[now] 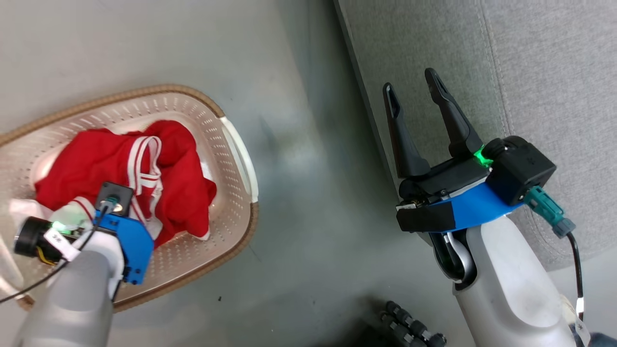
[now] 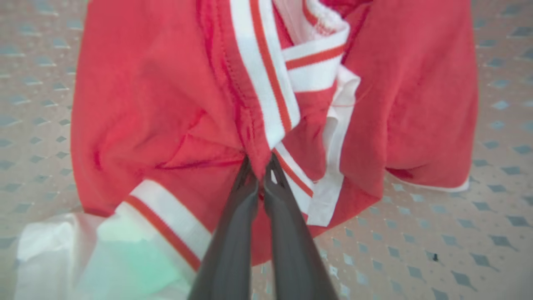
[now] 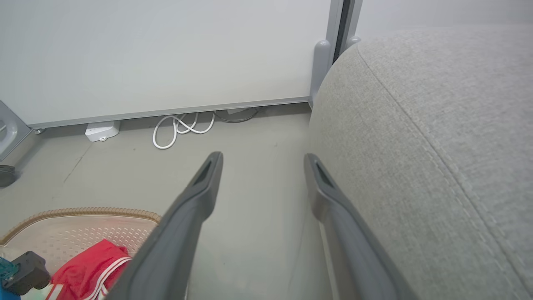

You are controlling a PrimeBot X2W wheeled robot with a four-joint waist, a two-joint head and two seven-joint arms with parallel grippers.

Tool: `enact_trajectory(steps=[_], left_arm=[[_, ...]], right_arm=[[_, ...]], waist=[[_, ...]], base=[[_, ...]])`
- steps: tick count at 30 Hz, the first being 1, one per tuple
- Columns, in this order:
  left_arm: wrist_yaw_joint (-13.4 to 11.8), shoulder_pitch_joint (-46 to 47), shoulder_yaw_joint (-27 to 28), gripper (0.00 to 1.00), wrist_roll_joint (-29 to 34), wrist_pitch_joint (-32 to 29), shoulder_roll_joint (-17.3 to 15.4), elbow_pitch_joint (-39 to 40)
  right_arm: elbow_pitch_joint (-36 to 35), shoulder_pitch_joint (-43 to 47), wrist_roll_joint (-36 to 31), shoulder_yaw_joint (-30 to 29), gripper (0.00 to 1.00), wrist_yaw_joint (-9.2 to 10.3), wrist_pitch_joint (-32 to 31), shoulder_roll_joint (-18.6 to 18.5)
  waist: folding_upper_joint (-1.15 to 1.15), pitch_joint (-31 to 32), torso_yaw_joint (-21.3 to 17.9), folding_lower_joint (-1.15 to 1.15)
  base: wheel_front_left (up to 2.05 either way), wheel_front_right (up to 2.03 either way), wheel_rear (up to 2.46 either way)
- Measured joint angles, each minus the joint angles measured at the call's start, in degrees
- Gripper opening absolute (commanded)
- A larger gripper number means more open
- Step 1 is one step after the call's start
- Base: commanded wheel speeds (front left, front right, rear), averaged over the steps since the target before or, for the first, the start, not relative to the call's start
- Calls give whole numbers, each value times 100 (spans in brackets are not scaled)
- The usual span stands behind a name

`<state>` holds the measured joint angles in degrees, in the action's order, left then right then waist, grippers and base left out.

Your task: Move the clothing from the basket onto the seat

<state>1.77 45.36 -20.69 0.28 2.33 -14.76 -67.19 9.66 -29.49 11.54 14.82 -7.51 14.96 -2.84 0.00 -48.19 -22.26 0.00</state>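
The grey seat takes the head view from 12 to 4 o'clock. The basket stands on the floor at 9 o'clock, apart from the seat, and the clothing lies bunched inside it, red with white striped trim. The right gripper hangs at 3 o'clock over the seat's edge, fingers spread wide and empty. Down in the basket the left gripper has its fingertips pinched narrow on a red fold of the clothing, just beside the trim.
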Motion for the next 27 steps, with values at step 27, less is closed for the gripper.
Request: enact_trajectory(steps=[27], left_arm=[[545,-1162,-773,0,-1326,1249,1183,854]], right_arm=[[756,1566,-998,-525,100,0,-394,4]], waist=[[0,3589,1336,-3]], base=[[0,0,0]])
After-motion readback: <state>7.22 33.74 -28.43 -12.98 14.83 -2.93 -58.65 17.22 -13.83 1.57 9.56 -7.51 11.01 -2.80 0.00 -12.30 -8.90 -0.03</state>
